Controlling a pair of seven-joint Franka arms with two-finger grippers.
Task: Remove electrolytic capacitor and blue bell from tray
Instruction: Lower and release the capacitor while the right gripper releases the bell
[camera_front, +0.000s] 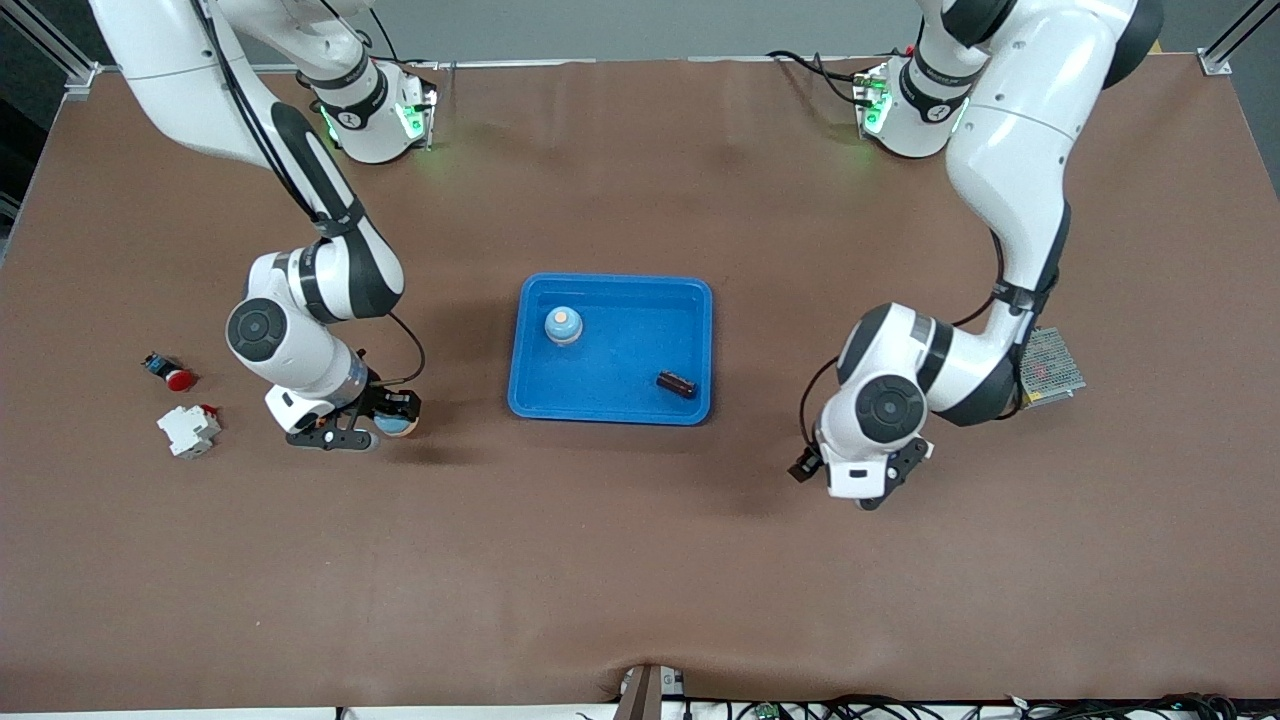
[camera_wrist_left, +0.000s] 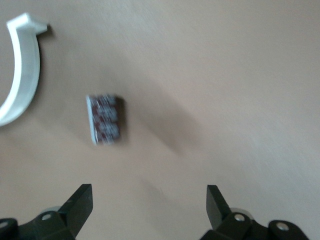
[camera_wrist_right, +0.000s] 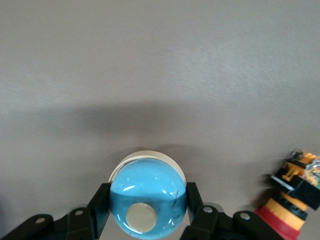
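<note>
My right gripper (camera_front: 372, 420) is shut on a blue dome bell (camera_front: 398, 425) close to the table, between the tray and the right arm's end. In the right wrist view, both fingers press the sides of the bell (camera_wrist_right: 147, 200). A blue tray (camera_front: 610, 410) at mid-table holds a second bell (camera_front: 563, 325) and a dark capacitor (camera_front: 677, 384). My left gripper (camera_front: 880, 485) hangs open over bare table beside the tray. The left wrist view shows its empty fingers (camera_wrist_left: 82, 197) and another dark red capacitor (camera_wrist_left: 105, 119) lying ahead of them, untouched; the arm hides it in the front view.
A red push button (camera_front: 170, 372) and a white breaker (camera_front: 188, 430) lie toward the right arm's end of the table. A metal mesh box (camera_front: 1050, 365) sits by the left arm's elbow. A white curved piece (camera_wrist_left: 22, 75) lies near the capacitor in the left wrist view.
</note>
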